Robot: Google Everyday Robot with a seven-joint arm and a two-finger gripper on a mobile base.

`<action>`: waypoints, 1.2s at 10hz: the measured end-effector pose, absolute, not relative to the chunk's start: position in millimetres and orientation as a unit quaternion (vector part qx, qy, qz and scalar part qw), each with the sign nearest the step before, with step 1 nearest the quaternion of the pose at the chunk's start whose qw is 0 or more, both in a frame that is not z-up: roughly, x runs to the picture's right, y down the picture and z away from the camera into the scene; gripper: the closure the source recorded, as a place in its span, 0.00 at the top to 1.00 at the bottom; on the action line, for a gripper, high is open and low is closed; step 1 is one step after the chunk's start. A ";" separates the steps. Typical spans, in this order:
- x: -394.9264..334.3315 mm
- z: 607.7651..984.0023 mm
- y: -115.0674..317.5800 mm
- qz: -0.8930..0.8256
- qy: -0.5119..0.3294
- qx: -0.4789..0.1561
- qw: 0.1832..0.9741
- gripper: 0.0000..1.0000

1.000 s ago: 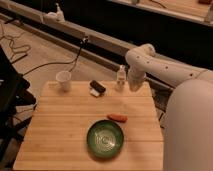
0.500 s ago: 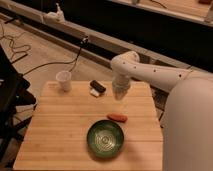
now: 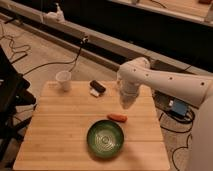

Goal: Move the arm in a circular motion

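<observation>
Camera view. Kept the gripper (image 3: 126, 103) shut tight at the end of the arm (image 3: 165, 82), over the worktop (image 3: 60, 130). Moved across at about the same height as a moment before, ending close above the orange bit (image 3: 117, 117), with the green bowl (image 3: 105, 138) further in front. Looked like one part of the circle, not all.

The arm (image 3: 167, 82) cut by the right edge; its end effector (image 3: 127, 104) a closed blur over the table (image 3: 60, 131).

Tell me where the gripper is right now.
In the camera view, the gripper points down at the end of the arm, over the wooden table right of centre, just behind the small orange item and the green bowl.
</observation>
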State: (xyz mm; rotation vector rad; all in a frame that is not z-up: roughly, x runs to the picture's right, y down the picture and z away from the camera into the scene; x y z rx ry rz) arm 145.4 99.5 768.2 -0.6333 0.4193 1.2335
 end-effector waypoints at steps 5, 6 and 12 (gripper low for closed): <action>248.1 793.6 56.9 0.642 0.255 -0.213 0.691 0.00; 247.7 804.8 43.5 0.645 0.259 -0.201 0.690 0.00; 147.3 834.5 10.9 0.610 0.226 -0.221 0.727 0.00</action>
